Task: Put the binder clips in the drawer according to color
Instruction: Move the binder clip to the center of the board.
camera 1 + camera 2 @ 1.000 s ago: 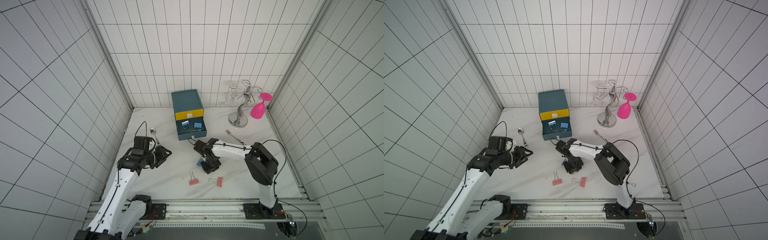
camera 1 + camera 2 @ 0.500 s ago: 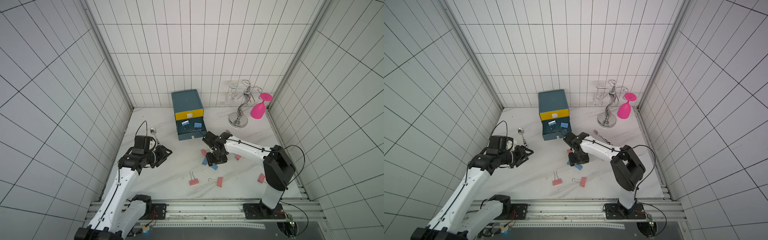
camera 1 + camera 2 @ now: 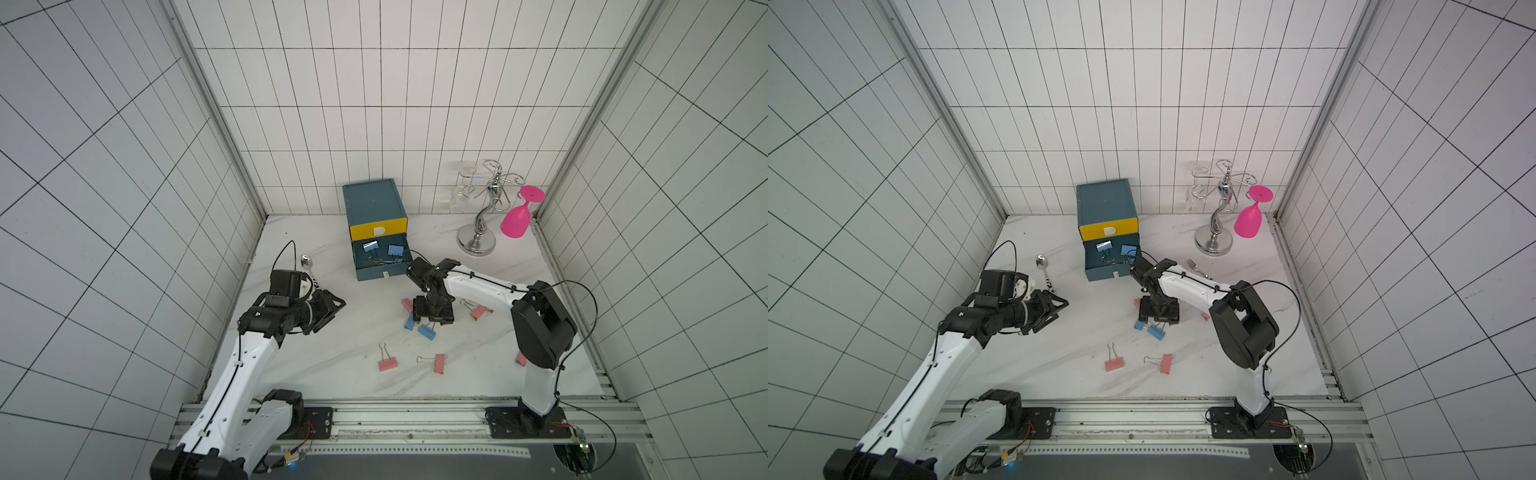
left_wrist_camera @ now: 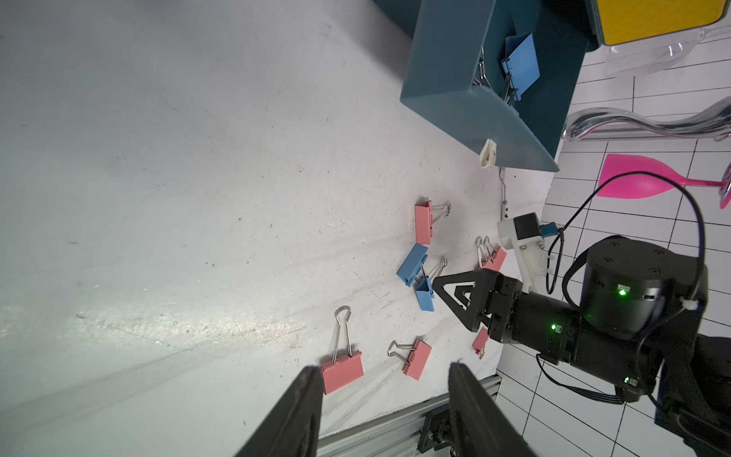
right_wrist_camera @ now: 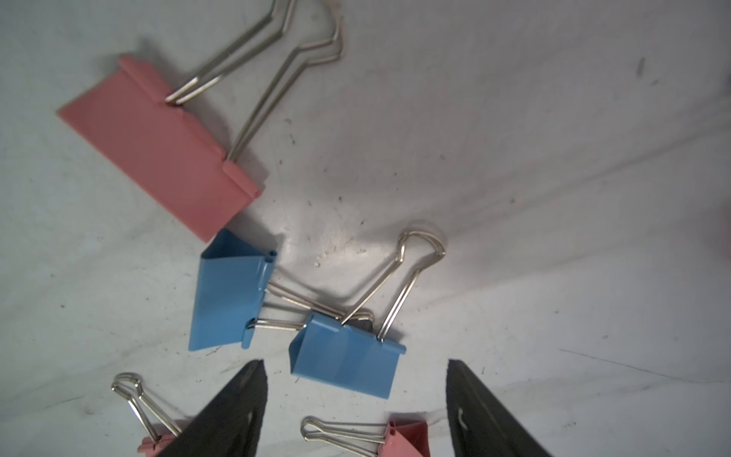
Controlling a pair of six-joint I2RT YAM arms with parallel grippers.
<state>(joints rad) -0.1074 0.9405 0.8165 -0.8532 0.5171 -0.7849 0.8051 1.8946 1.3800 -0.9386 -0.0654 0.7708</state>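
1. Now the right claw (image 5: 354,364) hangs spread and empty just above the table (image 5: 553,198). One blue clip (image 5: 348,356) lies untouched between its fingertips (image 5: 237,407). This looks like the reach before a pickup.
2. Ideally the claw comes straight down so both fingers meet the flat faces of the body. The wire handles would likely slip or spring.
3. Just beyond one finger lies a second blue clip (image 5: 229,292), its handles touching the chosen clip's body. A slow lift should show whether the two are hooked together.
4. Farther ahead of the claw, a pink clip (image 5: 158,146) touches that second clip's corner. Two further pink clips (image 5: 407,435) lie just behind the fingertips, so closing room is tight.
5. Behind the claw's wrist, near it, stands the open drawer (image 3: 380,272). It already holds blue clips (image 3: 395,249), while the yellow drawer (image 3: 378,230) above it is shut. The carry must rise over the drawer's front wall.
6. Well apart from the right claw, the left claw (image 3: 332,307) hovers spread and empty, so the path seems free of it.
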